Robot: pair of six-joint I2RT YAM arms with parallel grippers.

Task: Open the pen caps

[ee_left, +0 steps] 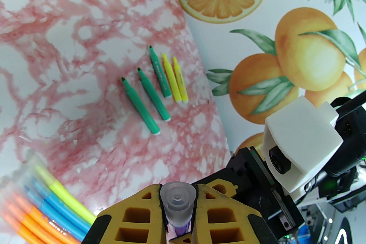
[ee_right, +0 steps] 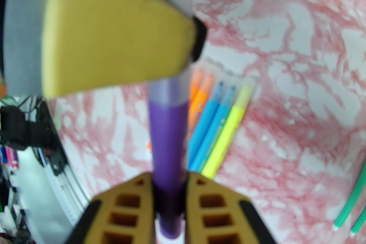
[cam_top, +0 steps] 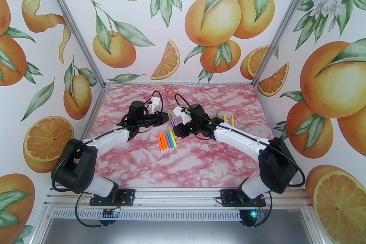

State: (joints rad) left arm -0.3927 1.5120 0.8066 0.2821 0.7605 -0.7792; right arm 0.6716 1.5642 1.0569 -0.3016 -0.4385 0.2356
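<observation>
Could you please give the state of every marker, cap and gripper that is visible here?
Purple felt marker: held between both grippers, cap not yet off.
Its clear plastic cap: on the marker, clamped.
Left gripper: shut on the cap.
Right gripper: shut on the barrel.
Three green markers: uncapped, lying flat.
Two yellow markers: uncapped, lying flat.
Row of orange, blue and yellow markers: capped, lying flat.

The pink-marbled tabletop (cam_top: 200, 168) carried a row of orange, blue and yellow markers (cam_top: 166, 140); green and yellow markers (ee_left: 153, 94) lay well apart.
</observation>
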